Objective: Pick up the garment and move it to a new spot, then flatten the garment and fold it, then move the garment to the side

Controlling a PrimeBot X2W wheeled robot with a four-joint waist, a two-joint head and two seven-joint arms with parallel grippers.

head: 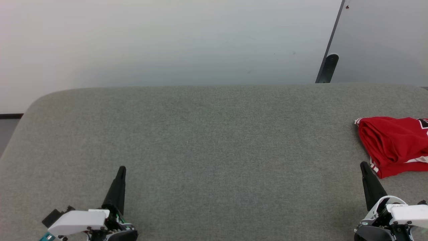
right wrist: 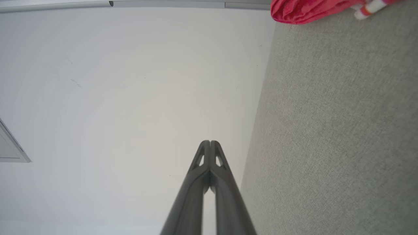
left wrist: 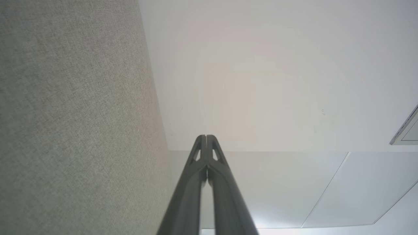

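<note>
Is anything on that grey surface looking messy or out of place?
Only the red garment: it lies loosely folded in layers at the right side of the grey surface, cut off by the head view's edge, not spread flat. The left gripper and right gripper are shut, touching nothing.

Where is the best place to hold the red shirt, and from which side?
Probably the thick rolled fold at the left end of the shirt, coming down from the middle of the table: the cloth lies there in raised layers, easy to pinch.
</note>
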